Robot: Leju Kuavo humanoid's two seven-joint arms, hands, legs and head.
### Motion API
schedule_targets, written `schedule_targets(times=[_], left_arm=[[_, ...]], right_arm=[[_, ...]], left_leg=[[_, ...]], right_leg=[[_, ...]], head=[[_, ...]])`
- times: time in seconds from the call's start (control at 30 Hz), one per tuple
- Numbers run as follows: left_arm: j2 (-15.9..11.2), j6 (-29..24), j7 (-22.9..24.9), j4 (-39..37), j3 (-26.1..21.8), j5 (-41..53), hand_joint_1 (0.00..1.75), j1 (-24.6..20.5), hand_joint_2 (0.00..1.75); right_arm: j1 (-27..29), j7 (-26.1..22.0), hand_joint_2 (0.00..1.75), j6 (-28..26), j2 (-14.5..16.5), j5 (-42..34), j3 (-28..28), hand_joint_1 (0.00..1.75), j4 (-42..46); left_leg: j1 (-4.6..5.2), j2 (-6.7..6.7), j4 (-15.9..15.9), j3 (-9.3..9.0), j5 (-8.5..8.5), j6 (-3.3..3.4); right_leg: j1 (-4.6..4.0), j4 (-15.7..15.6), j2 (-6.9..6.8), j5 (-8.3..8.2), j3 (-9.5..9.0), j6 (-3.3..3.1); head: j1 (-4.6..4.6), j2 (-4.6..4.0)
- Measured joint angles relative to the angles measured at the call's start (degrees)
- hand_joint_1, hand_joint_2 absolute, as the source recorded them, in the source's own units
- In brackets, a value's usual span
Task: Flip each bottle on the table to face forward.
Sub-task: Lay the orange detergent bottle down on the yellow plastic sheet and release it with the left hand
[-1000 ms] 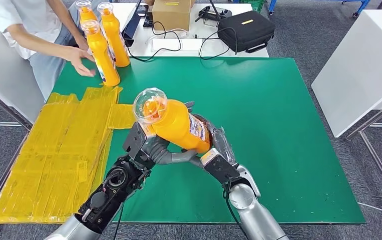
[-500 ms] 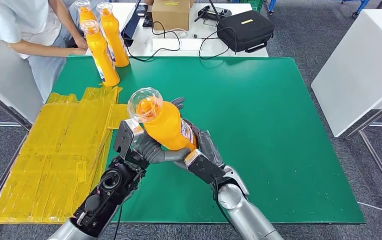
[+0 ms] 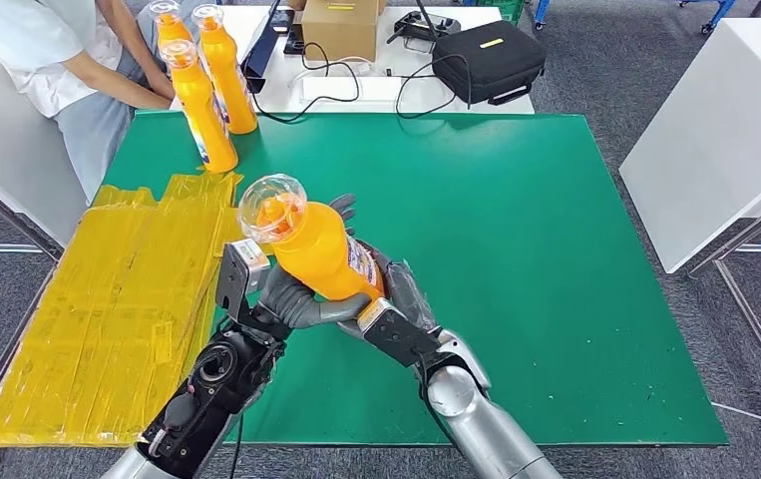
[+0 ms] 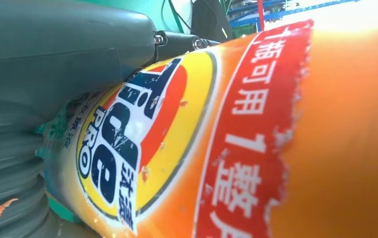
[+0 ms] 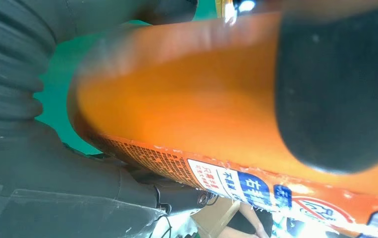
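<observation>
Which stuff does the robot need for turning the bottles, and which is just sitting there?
For the job:
held orange bottle
left hand
right hand
three orange bottles standing at the table's far corner
green table

Just lying about:
yellow plastic sheets
black case
cardboard box
white cables

A green table top (image 3: 556, 249) spreads ahead of me, and grey carpeted floor (image 3: 655, 70) shows to its left and right. At twelve o'clock a white table (image 3: 286, 90) butts against its far edge, carrying a cardboard box (image 3: 341, 28), a black case (image 3: 488, 60) and loose black cables (image 3: 356, 90). Crinkled yellow sheeting (image 3: 107, 309) covers the surface at nine o'clock, a white cabinet (image 3: 725, 130) stands at two o'clock, and a person in a white top (image 3: 47, 50) leans in at eleven o'clock.
</observation>
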State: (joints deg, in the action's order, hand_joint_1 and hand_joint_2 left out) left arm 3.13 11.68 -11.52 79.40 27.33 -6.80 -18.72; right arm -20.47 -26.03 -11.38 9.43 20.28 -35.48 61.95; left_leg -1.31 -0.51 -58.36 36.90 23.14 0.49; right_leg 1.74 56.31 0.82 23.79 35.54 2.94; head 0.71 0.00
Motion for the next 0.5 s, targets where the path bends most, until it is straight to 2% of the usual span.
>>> schedule_targets(times=[0.13,0.5], left_arm=[[0.6,-0.8,-1.5,0.6,-1.0,-2.5,1.73,1.4,1.75],[1.2,-1.1,-1.5,1.5,-1.9,-3.3,1.73,1.6,1.75]], right_arm=[[0.0,0.6,1.75,0.4,0.5,0.9,-0.1,1.75,-0.2],[-0.4,0.8,1.75,0.7,1.1,1.2,0.1,1.75,-0.2]], left_leg=[[-0.01,0.01,0.0,0.00,0.00,0.00],[0.00,0.01,0.0,-0.01,0.00,0.00]], right_leg=[[0.00,0.0,0.02,0.00,0.05,0.00],[0.00,0.0,0.03,0.00,0.05,0.00]], head=[[0.00,0.00],[-0.01,0.00]])
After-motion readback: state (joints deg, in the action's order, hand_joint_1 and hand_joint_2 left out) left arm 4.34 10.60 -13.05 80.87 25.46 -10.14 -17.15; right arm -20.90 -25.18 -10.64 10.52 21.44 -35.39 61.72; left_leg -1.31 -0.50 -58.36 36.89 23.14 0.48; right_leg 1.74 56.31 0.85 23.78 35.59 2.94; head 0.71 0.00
